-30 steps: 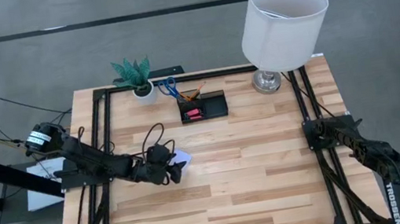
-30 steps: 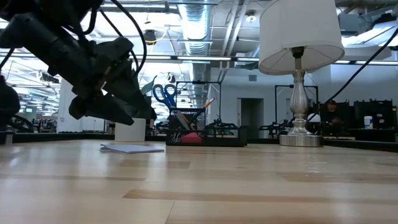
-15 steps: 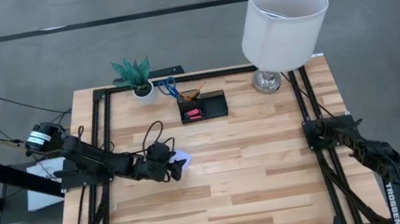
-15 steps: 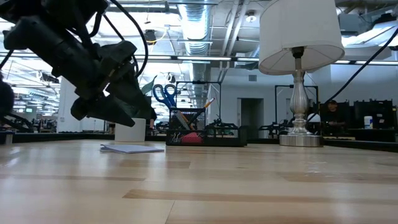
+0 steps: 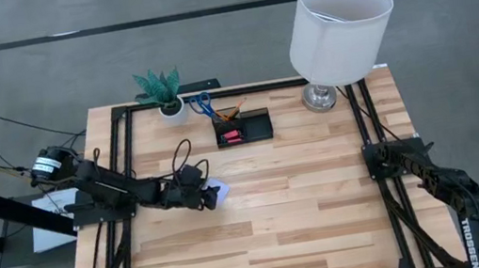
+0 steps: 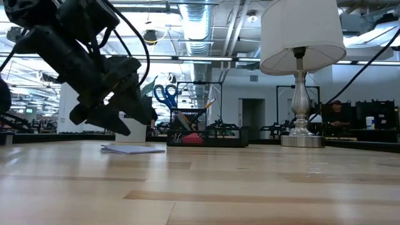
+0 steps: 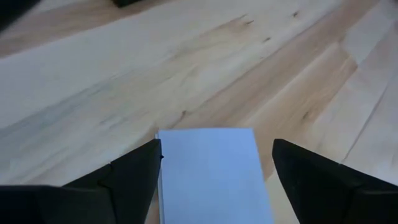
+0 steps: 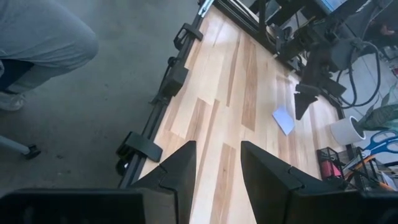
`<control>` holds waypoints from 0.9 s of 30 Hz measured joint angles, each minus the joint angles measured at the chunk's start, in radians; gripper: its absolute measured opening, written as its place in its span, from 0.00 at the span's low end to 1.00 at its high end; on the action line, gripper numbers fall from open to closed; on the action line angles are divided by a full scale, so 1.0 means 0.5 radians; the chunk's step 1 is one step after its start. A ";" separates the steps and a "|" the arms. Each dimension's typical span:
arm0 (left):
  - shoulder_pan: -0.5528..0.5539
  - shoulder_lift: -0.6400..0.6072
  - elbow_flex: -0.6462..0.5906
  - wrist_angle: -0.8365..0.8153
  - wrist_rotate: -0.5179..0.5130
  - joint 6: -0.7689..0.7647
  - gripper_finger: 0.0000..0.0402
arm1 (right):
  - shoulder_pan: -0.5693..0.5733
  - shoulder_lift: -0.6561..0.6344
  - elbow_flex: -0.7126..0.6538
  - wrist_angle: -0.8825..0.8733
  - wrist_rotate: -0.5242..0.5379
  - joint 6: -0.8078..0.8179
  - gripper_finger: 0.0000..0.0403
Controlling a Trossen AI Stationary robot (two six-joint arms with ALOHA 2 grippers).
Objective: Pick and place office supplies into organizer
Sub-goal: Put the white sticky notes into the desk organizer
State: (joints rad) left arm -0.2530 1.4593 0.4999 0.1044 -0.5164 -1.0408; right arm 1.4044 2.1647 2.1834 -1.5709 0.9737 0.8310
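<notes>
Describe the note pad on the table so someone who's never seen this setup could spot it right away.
Start at the light wooden table and find the left gripper, open, on the left half. Right under its fingers lies the pale lavender square note pad, flat on the wood. It is the only loose item on the tabletop; the other supplies sit in the small black rectangular organizer farther back.

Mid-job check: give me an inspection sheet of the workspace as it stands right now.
Surface: wooden table, mostly bare.
Job's things: note pad flat on the table; organizer at the far edge, scissors and pens standing in it.
Clutter: lamp, potted plant.
Grippers: left gripper open, straddling the note pad; right gripper open, parked at the table's right edge.
Cables: loops on the left arm.
Surroundings: a person's leg in the right wrist view.
</notes>
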 joint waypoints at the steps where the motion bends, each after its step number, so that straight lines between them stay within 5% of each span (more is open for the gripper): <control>1: 0.005 0.000 0.002 0.002 0.001 0.005 0.75 | 0.000 0.000 0.000 0.000 0.000 0.000 0.29; 10: -0.033 0.000 0.111 -0.017 -0.173 0.058 0.79 | -0.001 -0.001 0.000 0.000 -0.002 0.068 0.29; 16: -0.100 0.000 0.114 0.071 -0.215 0.431 0.80 | -0.001 -0.001 0.000 0.000 -0.003 0.068 0.29; 27: -0.118 0.000 0.114 -0.143 0.538 1.518 0.80 | -0.001 -0.002 0.000 0.000 -0.008 0.071 0.29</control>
State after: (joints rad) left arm -0.3122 1.4593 0.5571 0.0327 -0.2474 -0.2819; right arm 1.4040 2.1639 2.1834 -1.5711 0.9699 0.8665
